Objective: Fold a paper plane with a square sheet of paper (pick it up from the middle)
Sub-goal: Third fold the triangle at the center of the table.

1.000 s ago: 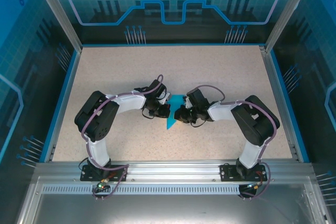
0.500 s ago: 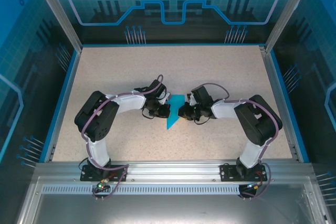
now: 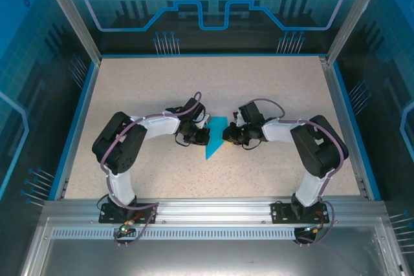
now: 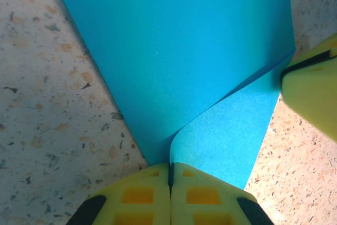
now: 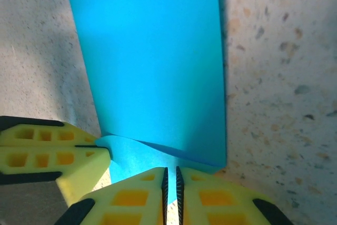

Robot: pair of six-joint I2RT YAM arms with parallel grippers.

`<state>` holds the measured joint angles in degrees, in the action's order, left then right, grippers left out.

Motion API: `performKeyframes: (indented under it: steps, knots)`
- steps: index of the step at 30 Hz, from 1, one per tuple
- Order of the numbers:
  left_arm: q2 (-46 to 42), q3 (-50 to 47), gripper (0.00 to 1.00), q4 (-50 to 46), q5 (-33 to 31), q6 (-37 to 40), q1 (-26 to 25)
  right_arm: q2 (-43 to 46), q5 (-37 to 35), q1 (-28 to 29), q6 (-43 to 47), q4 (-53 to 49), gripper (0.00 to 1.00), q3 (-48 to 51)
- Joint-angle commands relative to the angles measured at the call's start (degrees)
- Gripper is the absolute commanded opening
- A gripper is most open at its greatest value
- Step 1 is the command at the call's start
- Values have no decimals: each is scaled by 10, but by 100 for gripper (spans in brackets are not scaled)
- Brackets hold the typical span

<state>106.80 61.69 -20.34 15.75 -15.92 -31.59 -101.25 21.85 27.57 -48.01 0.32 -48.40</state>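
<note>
- As both arms meet over the table (image 3: 142, 88), the paper (image 3: 215, 139), folded to a narrow pointed shape, is seen lying between the left gripper (image 3: 203, 135) and the right gripper (image 3: 226, 135).
- Left gripper's fingers (image 4: 142, 196) are pressed together, with a curled lower flap of the paper clamped in their seam.
- Right gripper's fingers (image 5: 210, 196) are slightly open, a small gap left, with the paper's near edge lying loose at their tips.
- Ahead of each wrist, the paper's top layer is spread flat on the table, and the opposite gripper's yellow finger is seen touching the paper's corner.
</note>
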Motion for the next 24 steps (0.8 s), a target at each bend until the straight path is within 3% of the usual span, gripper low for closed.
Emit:
performKeyframes:
  steps: [1,13,18,22,24]
  knots:
    - [24,5,6,-30,-16,14,0,-9,-1,-12,21,-24,14,-34]
    - [11,7,8,-28,-11,1,0,-31,-20,-15,23,-32,14,-33]
    - [-17,23,20,-44,-12,-9,0,13,-19,-27,39,-60,16,-44]
    - [-56,34,37,-56,-24,-26,0,66,-25,-39,45,-65,27,-23]
    - [-73,41,41,-73,-48,-42,1,79,-25,-46,46,-70,30,-6]
